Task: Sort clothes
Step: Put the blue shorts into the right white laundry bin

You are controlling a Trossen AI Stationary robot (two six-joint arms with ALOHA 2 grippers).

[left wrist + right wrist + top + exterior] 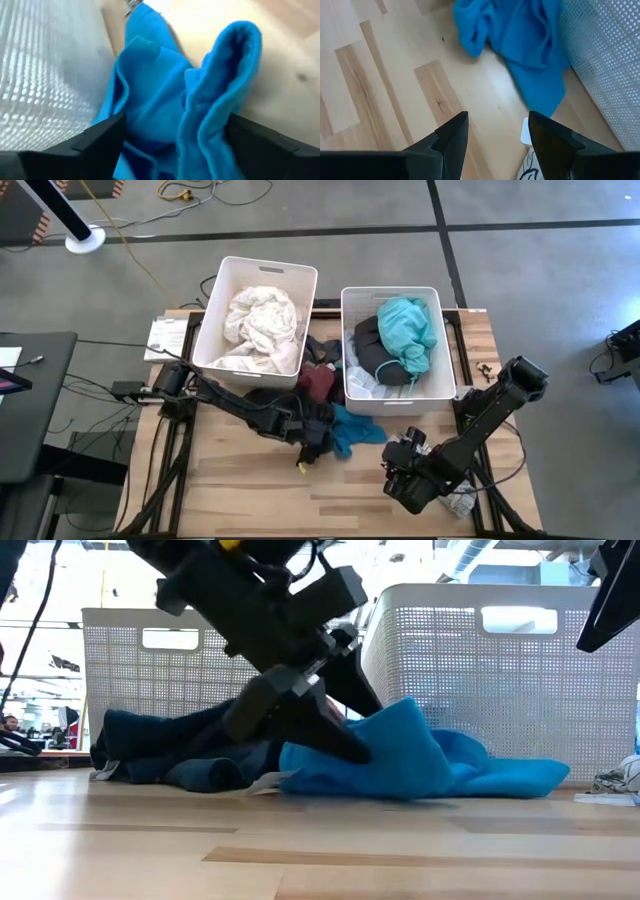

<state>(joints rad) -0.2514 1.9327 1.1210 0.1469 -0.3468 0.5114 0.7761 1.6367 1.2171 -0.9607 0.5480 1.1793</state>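
Blue fabric, a bright garment (150, 95), lies on the bench (250, 490) just in front of the right-hand bin (447, 360), and my left gripper (172, 132) sits spread around a raised fold of it. My right gripper (497, 132) hovers over bare wood nearby, fingers apart, holding nothing. White clothes (262, 320) fill the left bin (215, 290).

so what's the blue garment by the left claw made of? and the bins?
Blue garment: soft, matte, fleece-like knit, judging by its thick rounded folds; exact fibre unclear. Bins: rigid white plastic, going by the perforated grid walls and moulded handle slots. Left claw straddles the garment.
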